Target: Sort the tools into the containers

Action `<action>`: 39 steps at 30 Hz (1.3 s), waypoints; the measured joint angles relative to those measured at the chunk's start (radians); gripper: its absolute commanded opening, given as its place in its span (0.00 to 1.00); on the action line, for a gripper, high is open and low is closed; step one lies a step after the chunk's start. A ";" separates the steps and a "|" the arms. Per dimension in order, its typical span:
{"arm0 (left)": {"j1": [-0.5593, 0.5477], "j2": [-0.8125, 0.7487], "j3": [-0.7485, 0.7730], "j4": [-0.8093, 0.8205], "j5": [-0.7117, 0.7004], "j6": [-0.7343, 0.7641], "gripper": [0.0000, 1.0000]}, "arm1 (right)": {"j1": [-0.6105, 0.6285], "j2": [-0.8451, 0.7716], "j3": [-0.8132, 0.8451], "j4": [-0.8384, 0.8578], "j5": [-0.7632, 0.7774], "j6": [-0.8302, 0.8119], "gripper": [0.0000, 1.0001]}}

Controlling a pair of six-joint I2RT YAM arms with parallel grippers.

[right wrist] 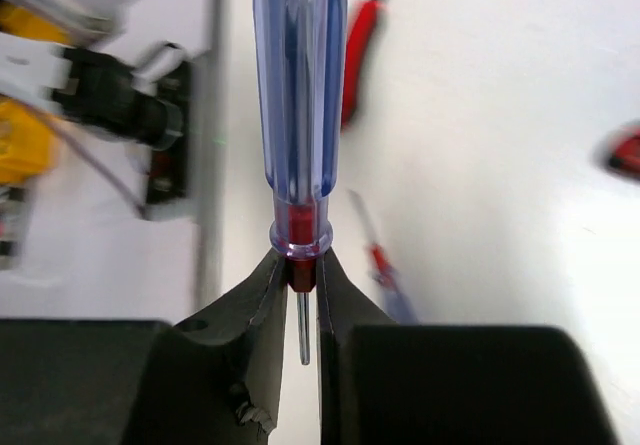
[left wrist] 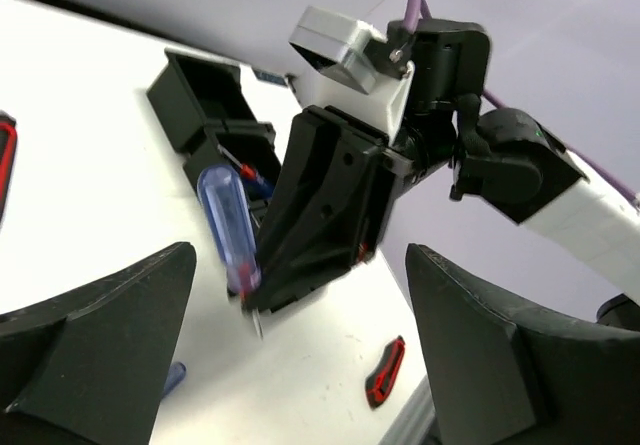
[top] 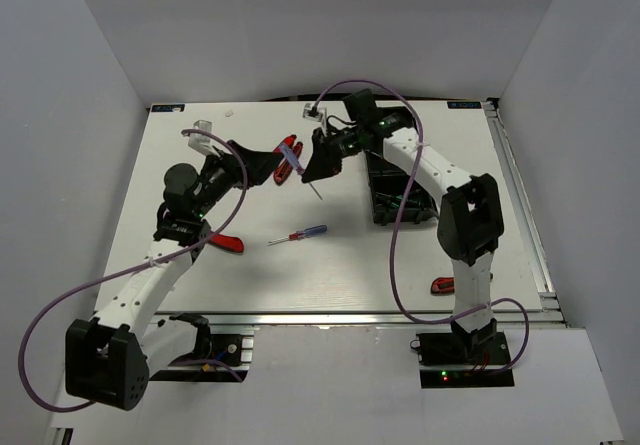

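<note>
My right gripper (top: 318, 165) is shut on a blue-and-red-handled screwdriver (top: 291, 152) and holds it above the table left of the black tray (top: 392, 195). In the right wrist view my right gripper (right wrist: 303, 277) clamps the red collar, with the handle (right wrist: 300, 95) sticking out beyond the fingertips. My left gripper (top: 270, 167) is open and empty, facing the right gripper from the left. Two red utility knives lie behind the two grippers. A second blue-and-red screwdriver (top: 300, 234) lies on the table in front. In the left wrist view the held screwdriver (left wrist: 225, 225) shows between my open fingers (left wrist: 100, 335).
A red-handled tool (top: 228, 244) lies by the left arm. Another red-handled tool (top: 441, 286) lies near the right arm's base and also shows in the left wrist view (left wrist: 385, 370). The tray (left wrist: 205, 90) holds a small red-tipped tool. A metal rail runs along the table's right edge (top: 525, 215).
</note>
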 measured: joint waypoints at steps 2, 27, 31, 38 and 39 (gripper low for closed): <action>0.000 -0.024 0.000 0.000 -0.011 0.014 0.98 | -0.032 -0.005 0.030 -0.092 0.065 -0.123 0.00; 0.006 0.069 0.039 -0.448 0.011 0.138 0.98 | -0.388 0.048 0.104 -0.162 0.655 -0.823 0.00; 0.006 0.070 0.039 -0.505 0.012 0.174 0.98 | -0.404 0.105 0.089 -0.153 0.670 -0.813 0.00; 0.006 0.093 0.043 -0.580 0.012 0.235 0.98 | -0.412 0.117 0.038 -0.137 0.680 -0.798 0.04; 0.006 0.097 0.046 -0.586 0.012 0.241 0.98 | -0.412 0.117 0.032 -0.135 0.679 -0.796 0.08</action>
